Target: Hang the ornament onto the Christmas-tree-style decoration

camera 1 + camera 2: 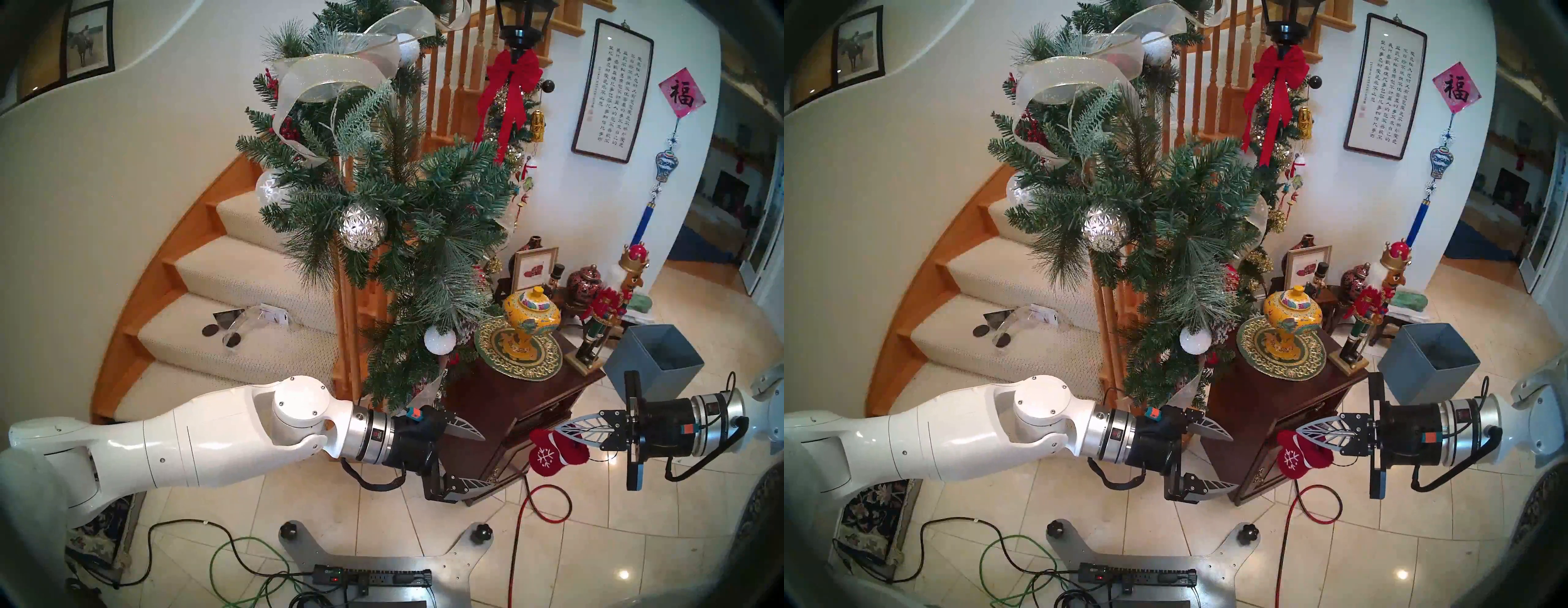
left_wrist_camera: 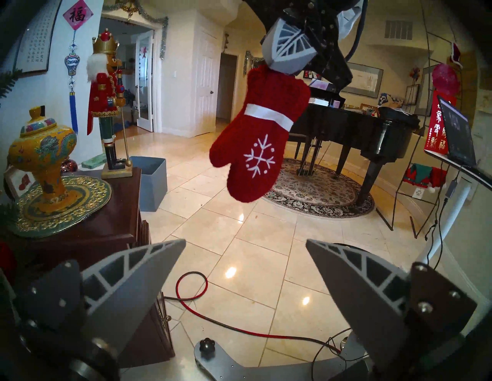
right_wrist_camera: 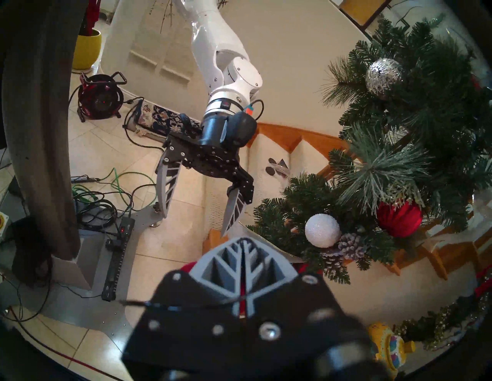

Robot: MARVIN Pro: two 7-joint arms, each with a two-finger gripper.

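The ornament is a small red mitten (image 1: 551, 451) with a white snowflake and white cuff stripe. My right gripper (image 1: 566, 429) is shut on its cuff end, and it hangs below the fingers, as the left wrist view shows (image 2: 255, 143). My left gripper (image 1: 483, 456) is open and empty, pointing at the mitten from its left with a gap between. The green pine garland (image 1: 403, 204) with silver and white balls and sheer ribbon runs down the stair rail, above and behind both grippers. Its lower end (image 3: 372, 186) shows in the right wrist view.
A dark wooden cabinet (image 1: 526, 403) stands just behind the grippers, with a yellow jar (image 1: 530, 318) and a nutcracker (image 1: 602, 314) on it. A grey box (image 1: 653, 361) sits on the floor to the right. A red cable (image 1: 534, 509) and green cable lie on the tiles.
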